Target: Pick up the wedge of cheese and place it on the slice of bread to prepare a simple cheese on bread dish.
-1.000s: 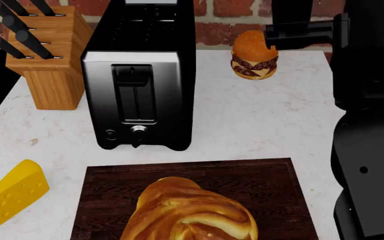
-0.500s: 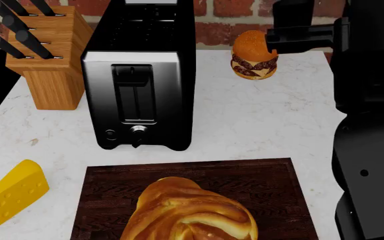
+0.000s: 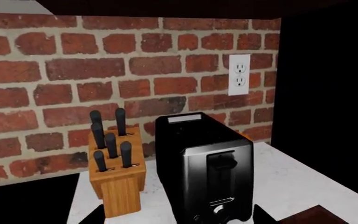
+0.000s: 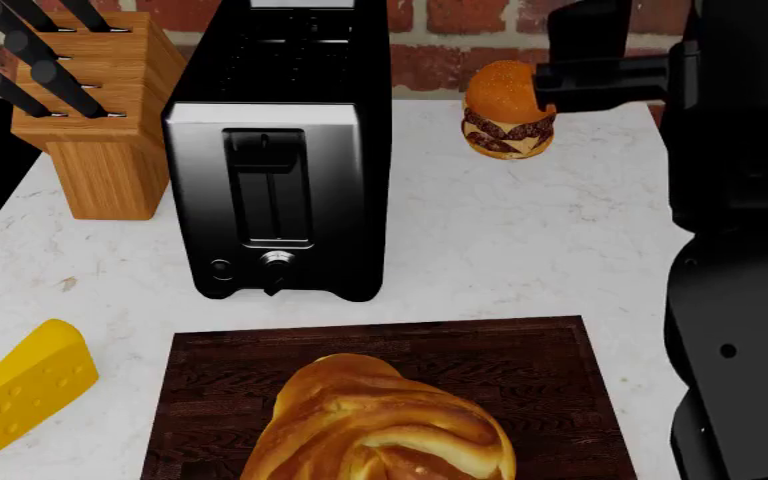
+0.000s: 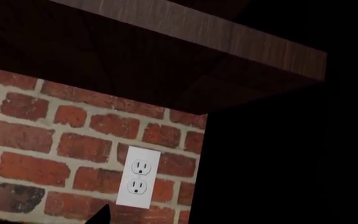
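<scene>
The wedge of cheese point(image 4: 17, 405), bright yellow with small holes, lies on the white counter at the near left. The slice of bread point(image 4: 381, 425), a glossy golden-brown twisted loaf, rests on a dark wooden cutting board point(image 4: 551, 365) at the near centre. My right gripper point(image 4: 551, 88) hovers at the far right beside a burger point(image 4: 504, 112), far from both, holding nothing. In the right wrist view only one fingertip point(image 5: 102, 215) shows, set wide to one side. My left gripper point(image 3: 177, 219) is open and empty, and is out of the head view.
A black and steel toaster point(image 4: 277, 150) stands behind the board, with a wooden knife block point(image 4: 91, 115) to its left. A brick wall with a white outlet point(image 3: 238, 74) backs the counter. My right arm's dark body point(image 4: 744, 300) fills the right edge.
My right gripper has shifted slightly down and to the right next to the burger. The cheese, the bread and the board have not moved.
</scene>
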Motion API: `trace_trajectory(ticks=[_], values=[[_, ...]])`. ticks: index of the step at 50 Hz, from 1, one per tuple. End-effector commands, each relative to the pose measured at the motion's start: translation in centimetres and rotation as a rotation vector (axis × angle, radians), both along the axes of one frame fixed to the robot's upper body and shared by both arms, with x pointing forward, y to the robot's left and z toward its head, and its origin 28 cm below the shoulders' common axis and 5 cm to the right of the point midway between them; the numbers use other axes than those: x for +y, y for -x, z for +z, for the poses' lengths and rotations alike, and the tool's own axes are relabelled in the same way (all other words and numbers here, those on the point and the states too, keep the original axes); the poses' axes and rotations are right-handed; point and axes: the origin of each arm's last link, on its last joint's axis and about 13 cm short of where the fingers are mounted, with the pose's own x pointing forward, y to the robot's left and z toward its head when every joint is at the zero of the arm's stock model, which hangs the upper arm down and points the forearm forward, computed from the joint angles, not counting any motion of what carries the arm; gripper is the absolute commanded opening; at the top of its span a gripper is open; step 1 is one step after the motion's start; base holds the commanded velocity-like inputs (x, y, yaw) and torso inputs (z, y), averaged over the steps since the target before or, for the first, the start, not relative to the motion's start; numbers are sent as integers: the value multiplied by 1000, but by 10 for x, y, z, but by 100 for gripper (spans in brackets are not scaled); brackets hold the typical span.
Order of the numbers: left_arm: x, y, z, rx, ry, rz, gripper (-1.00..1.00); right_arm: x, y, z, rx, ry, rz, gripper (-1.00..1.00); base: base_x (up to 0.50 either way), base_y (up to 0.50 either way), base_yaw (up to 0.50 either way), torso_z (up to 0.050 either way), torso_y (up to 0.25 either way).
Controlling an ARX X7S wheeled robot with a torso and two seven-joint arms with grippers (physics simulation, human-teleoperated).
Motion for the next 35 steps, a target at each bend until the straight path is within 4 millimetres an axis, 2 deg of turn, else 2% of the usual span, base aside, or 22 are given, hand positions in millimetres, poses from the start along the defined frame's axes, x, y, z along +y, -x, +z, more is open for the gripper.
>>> trace_trajectory(ticks=[1, 35], values=[[2, 6, -11, 51, -19, 1, 100, 1, 0, -3, 6, -2, -1, 100, 0, 0, 0, 0, 0], [11, 15, -30, 139, -53, 19, 100, 0, 2, -8, 17, -5, -10, 100, 0, 0, 0, 0, 0]])
